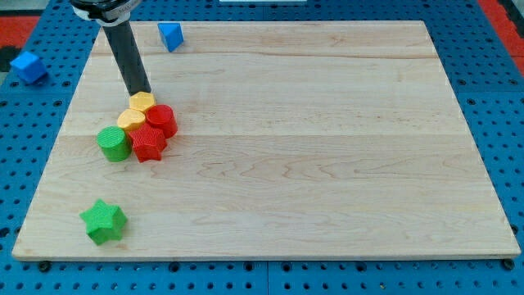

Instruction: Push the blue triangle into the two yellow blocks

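— Where was my tip [142, 92] at that moment?

— The straight dark rod came down from the view's top left, and its lower end sat on the pale wooden board [327, 147], touching or just short of the upper yellow plastic block [142, 102], on that block's upper side.

— And the second yellow one?

— The lower yellow plastic block [131, 119] lay just below and to the left of the first, touching it. Their shapes were a hexagon (the upper) and a heart (the lower). They were packed into a cluster with a red plastic cylinder [162, 120] on the right, a red star-shaped block [148, 142] below, and a green plastic cylinder [114, 143] at the left.

— The blue triangle?

— The blue plastic triangle block [170, 36] stood near the board's top edge, well apart from the yellow pair and to the right of the rod.

— Anything else?

— A green star-shaped block [103, 221] lay alone near the bottom left corner, and a blue plastic cube [28, 66] sat off the board on the blue pegboard surface [24, 164].

— Any gripper, open or closed?

— None; the arm ended in the bare rod.
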You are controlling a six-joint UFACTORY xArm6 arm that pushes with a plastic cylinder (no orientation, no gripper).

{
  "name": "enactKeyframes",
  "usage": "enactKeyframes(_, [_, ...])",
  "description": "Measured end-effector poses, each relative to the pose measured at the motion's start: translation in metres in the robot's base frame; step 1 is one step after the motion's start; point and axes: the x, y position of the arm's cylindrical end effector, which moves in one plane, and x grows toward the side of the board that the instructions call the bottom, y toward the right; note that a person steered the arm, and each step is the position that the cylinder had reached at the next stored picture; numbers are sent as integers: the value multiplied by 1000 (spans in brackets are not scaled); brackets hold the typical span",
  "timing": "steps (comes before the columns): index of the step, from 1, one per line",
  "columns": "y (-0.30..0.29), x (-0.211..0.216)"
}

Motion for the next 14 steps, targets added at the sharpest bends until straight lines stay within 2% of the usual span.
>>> enactKeyframes(1, [41, -35])
enactKeyframes(2, [85, -92])
enactKeyframes(3, [78, -153])
enactKeyframes(4, [26, -155])
enactKeyframes(6, [9, -102])
enactKeyframes(7, [26, -146])
enactKeyframes(8, [-15, -128])
enactKeyframes(9, [-45, -88])
enactKeyframes(10, [-45, -45])
enactKeyframes(11, [-46, -47])
enactKeyframes(12, [-38, -78])
enactKeyframes(13, [-28, -68])
enactKeyframes(14, [-30, -39])
